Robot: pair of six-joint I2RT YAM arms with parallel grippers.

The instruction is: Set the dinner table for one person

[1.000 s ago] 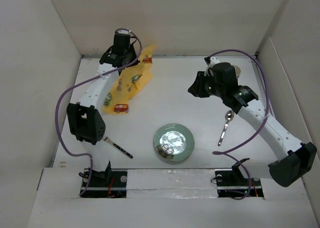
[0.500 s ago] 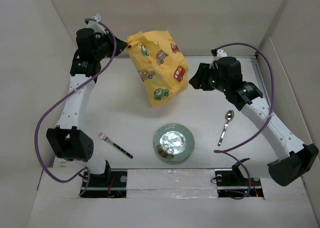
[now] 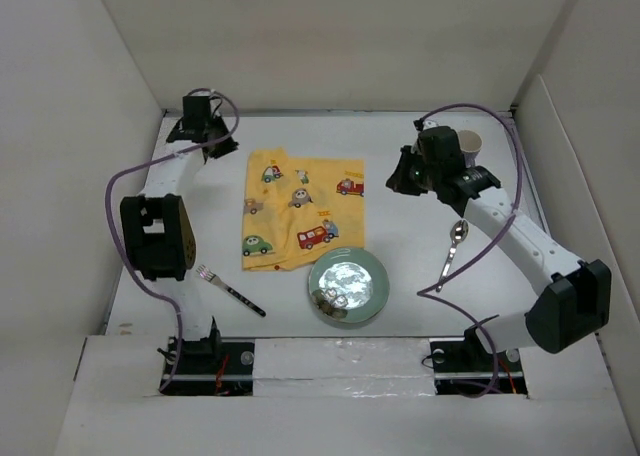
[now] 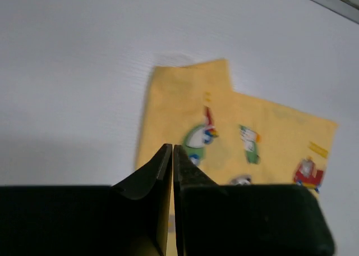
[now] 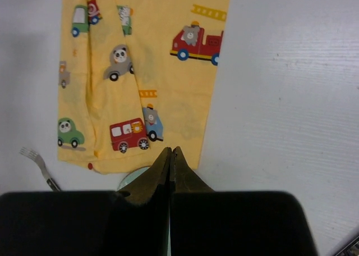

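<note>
Top view: the white surface fills the whole boxed-in area, with wall panels on the left, far and right sides. A yellow placemat printed with little cartoon cars lies flat on it, a bit left of centre. A pale green plate sits at the mat's near right corner and overlaps that edge. A fork lies near-left of the mat, a spoon right of the plate, and a cup stands far right. The left fingers hang just off the mat's far left corner. The right fingers sit just right of the mat.

Left wrist: the left fingers are pressed together, nothing between them, above the surface with the placemat just beyond the tips.

Right wrist: the right fingers are closed too and empty. They point at the near edge of the placemat, where a red bus print shows. Bare surface is to the right. The fork is at the left, and a sliver of the plate peeks out by the tips.
</note>
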